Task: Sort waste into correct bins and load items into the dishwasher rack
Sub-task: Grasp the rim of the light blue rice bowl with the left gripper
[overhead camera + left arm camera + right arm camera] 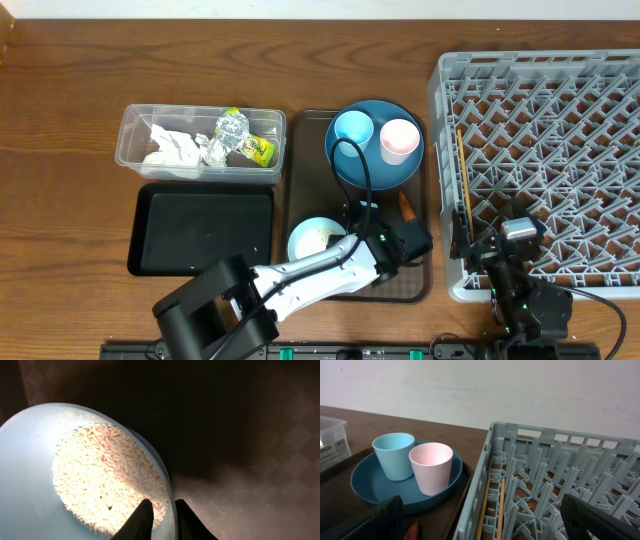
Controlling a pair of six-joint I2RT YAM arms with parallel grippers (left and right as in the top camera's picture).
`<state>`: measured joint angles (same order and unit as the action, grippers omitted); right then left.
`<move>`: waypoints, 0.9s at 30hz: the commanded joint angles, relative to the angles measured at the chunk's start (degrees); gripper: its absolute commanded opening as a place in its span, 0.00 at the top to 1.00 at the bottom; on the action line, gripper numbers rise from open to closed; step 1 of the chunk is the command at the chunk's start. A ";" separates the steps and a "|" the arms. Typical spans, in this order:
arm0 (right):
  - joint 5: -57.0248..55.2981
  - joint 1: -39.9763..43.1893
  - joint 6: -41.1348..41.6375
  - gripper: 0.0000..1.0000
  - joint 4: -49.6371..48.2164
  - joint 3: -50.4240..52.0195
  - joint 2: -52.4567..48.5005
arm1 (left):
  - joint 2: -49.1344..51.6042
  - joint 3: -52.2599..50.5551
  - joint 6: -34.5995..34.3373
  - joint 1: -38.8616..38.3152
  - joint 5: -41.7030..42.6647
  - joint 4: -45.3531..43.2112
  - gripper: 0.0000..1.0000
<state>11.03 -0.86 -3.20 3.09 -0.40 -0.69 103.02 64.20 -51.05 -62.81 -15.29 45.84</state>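
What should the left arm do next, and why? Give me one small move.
Probably close the jaws on the rim of the bowl, keeping it level. The jaws of the left gripper straddle its rim, one finger inside and one outside, and rice lies in it, so tilting now would likely spill it.

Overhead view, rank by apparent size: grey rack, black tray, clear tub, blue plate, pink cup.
1. large grey plastic rack
2. shallow black rectangular tray and clear plastic rectangular tub, too alike to rank
3. round dark blue plate
4. small pink cup
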 commanded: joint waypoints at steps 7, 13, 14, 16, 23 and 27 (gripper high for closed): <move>-0.09 -0.28 -0.50 0.01 0.17 0.09 0.31 | 0.72 -0.57 -0.28 -0.02 -0.22 1.44 0.88; -0.09 -0.28 -0.50 0.01 0.17 0.09 0.31 | 0.72 -0.57 -0.26 -0.02 -0.24 1.88 0.94; -0.09 -0.28 -0.50 0.01 0.17 0.09 0.31 | 0.72 -0.57 -0.26 0.00 -0.24 1.90 0.94; -0.09 -0.28 -0.50 0.01 0.17 0.09 0.31 | 0.70 -0.57 -0.26 0.00 -0.22 2.05 0.94; -0.11 -0.28 -0.50 0.01 0.17 0.09 0.31 | 0.70 -0.55 1.79 -0.02 -0.20 2.49 0.94; -0.09 -0.28 -0.50 0.01 0.17 0.09 0.31 | 0.28 -0.52 5.01 0.00 -0.22 3.17 0.94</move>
<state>11.03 -0.89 -3.20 3.09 -0.40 -0.69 103.02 64.20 -48.95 -62.81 -14.96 48.18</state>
